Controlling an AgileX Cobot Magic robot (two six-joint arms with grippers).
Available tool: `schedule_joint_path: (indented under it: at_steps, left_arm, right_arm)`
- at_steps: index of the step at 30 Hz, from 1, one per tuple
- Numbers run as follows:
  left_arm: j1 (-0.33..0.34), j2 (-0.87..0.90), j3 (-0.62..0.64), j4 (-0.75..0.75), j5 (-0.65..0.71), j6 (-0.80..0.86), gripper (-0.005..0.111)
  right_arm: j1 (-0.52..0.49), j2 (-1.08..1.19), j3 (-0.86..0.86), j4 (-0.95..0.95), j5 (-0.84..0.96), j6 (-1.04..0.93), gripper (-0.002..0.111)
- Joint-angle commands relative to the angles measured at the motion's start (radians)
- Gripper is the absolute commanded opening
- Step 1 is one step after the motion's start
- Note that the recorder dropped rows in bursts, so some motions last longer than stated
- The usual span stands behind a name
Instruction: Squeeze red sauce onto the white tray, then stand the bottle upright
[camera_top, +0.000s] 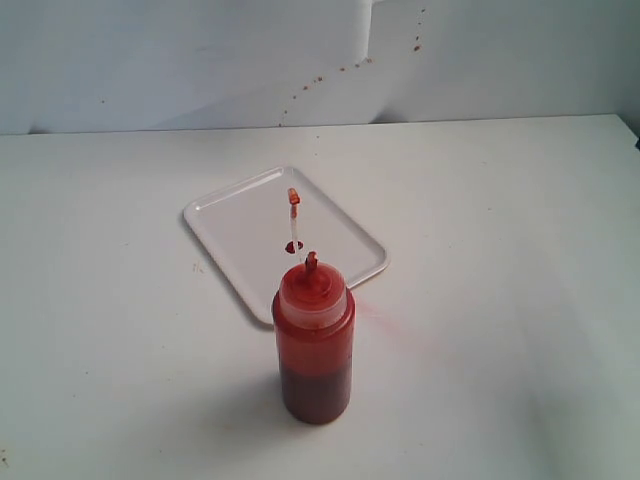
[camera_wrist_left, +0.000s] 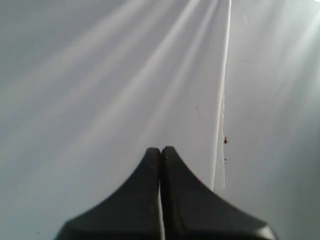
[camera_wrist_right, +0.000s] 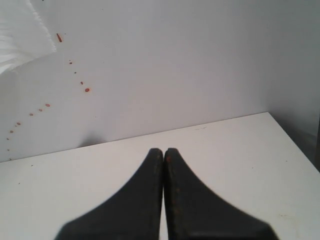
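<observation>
Plainly, the left gripper has its black fingers pressed together on nothing, facing a pale creased backdrop. On the white table, the flat, glossy white plastic tray, with rounded corners and a low raised rim, lies just behind the translucent, red-tinted cylindrical squeeze bottle, reaching further to that bottle's left than to its right. The tray holds one small blob of glossy red sauce, just behind the bottle's nozzle. The bottle stands upright on the table in front of the tray's near corner. Dark red sauce fills its lower part, with lighter red walls above. Its small cap sticks up on a thin strap above the nozzle. The right gripper is likewise closed and empty above the table, near red specks on the backdrop.
</observation>
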Motion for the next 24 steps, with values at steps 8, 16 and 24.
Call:
schedule_joint_path:
  at_steps: [8, 16, 24]
  left_arm:
    - [0.008, -0.002, 0.02, 0.0, -0.012, -0.022, 0.001]
    - [0.008, -0.002, 0.152, -0.977, 0.139, 1.031, 0.001]
    - [0.008, -0.002, 0.182, -0.848, 0.332, 1.031, 0.001]
  right_arm:
    - [-0.002, -0.008, 0.003, 0.005, 0.003, -0.01, 0.0]
    - [-0.002, -0.008, 0.003, 0.004, 0.001, -0.01, 0.0]
    - [-0.002, -0.008, 0.003, 0.004, 0.001, -0.01, 0.0]
